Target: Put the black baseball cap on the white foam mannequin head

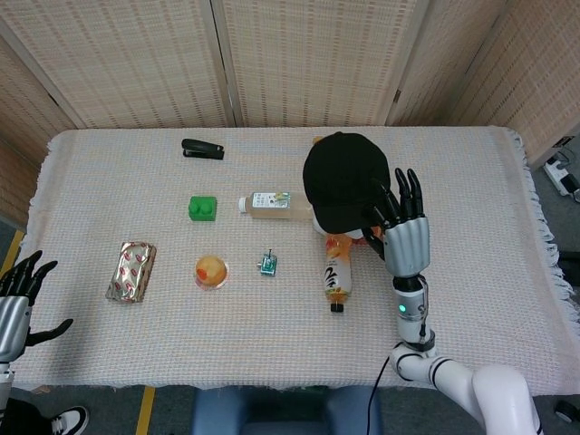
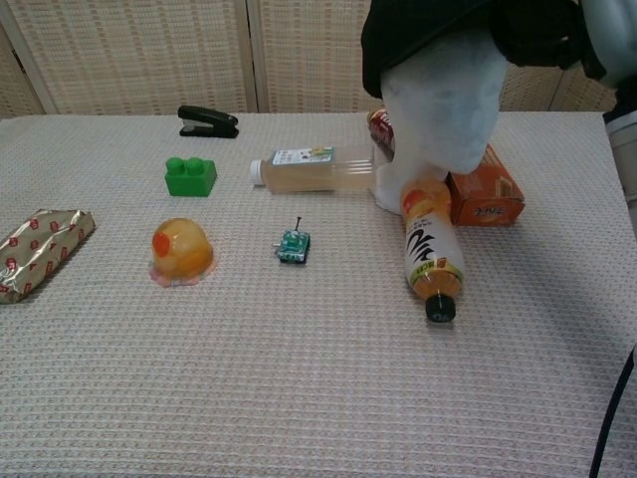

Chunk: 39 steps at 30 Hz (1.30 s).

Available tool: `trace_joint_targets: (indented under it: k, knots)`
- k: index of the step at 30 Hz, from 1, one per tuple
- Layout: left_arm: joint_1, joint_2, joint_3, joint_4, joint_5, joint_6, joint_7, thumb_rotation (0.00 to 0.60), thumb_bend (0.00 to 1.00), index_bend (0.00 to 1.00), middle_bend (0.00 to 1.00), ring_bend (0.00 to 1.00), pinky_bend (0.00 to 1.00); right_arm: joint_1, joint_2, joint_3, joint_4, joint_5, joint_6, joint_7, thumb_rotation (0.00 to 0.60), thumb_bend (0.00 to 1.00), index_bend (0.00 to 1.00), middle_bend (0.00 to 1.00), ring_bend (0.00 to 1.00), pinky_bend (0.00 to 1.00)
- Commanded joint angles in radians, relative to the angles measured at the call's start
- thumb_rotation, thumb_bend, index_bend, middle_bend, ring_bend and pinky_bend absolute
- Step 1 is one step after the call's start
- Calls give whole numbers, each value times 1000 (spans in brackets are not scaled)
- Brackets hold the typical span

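The table under the beige woven cloth (image 1: 471,208) carries the work, and the largest task item on it is the white foam mannequin head (image 2: 443,105), standing upright just ahead of the right hand's fingertips. The black fabric baseball cap (image 1: 344,177) already sits over the crown of this head; in the chest view the cap (image 2: 438,25) covers the top and hangs lower on the side away from the right-hand fingers. The right hand (image 1: 403,227) is raised with its fingers (image 1: 410,192) extended and slightly apart, their tips touching or overlapping the cap's near edge; whether any finger still pinches the fabric cannot be told from these views. The left hand (image 1: 20,304) rests well apart at the table's left edge, fingers spread and holding nothing. The step in hand appears to be seating and releasing the cap. To do it well, press the crown down evenly rather than at one edge, keep the fingers clear of the foam so that the light head does not tip, and withdraw straight back toward the robot. Below the fingers lie an orange-labelled plastic drink bottle (image 1: 337,276) on its side and an orange cardboard box (image 2: 485,197); the retreat should pass above both. A clear plastic tea bottle (image 1: 269,206) lies beside the cap, left of the fingertips.
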Motion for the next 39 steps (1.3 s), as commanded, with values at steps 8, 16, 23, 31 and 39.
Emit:
trace_joint_targets:
  k: [8,16,23,31,39]
  knots:
    - [-1,1,-1,1,-4,-5,-1,600,174,170,48,5,138,-39,-68,-12,124,15,-43,60,600,321,826,252,0,0]
    - [-2,-1,-1,4,-6,-8,3,600,174,170,47,5,138,-78,-13,-21,45,31,-98,-7,600,181,0,15,0,0]
    - [-1,-1,1,1,-2,-8,5,600,174,170,47,4,138,-225,181,-95,-262,25,-76,-156,600,105,0,0,0,0]
    - [2,0,10,-6,19,4,17,600,175,170,47,5,138,-441,488,-184,-758,86,-45,-302,600,104,0,0,0,0]
    - [-1,0,17,-12,35,1,25,600,174,170,47,4,137,-591,748,-328,-1005,114,-80,-422,600,105,0,0,0,0]
